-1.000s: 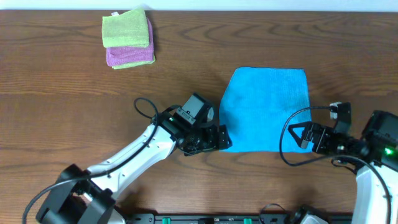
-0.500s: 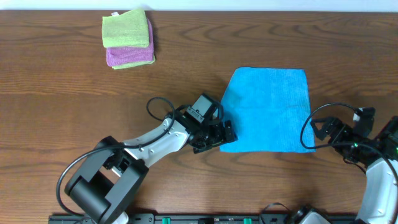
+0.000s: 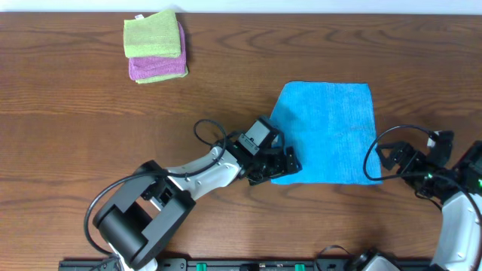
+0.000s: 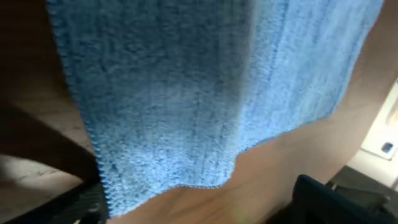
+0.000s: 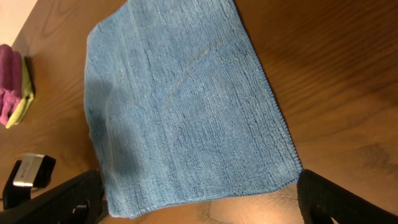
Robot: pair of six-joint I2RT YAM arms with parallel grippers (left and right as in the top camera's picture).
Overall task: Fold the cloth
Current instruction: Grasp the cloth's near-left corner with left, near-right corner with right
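Observation:
The blue cloth point(image 3: 325, 128) lies spread flat on the wooden table. My left gripper point(image 3: 285, 166) is at its near-left corner, open, with the cloth's near edge point(image 4: 186, 124) between the two fingers point(image 4: 205, 210). My right gripper point(image 3: 384, 164) is at the near-right corner, open and empty. In the right wrist view the cloth point(image 5: 186, 112) lies just ahead of the spread fingers point(image 5: 202, 210), its near edge between them.
A stack of folded green and purple cloths point(image 3: 154, 47) sits at the far left; it also shows in the right wrist view point(image 5: 12, 87). Black cables loop off both arms. The table's near edge runs just behind both arms.
My left gripper has moved right along the cloth's near edge, nudging the near-left corner. My right gripper pulled back to the right a second ago and has since stayed still.

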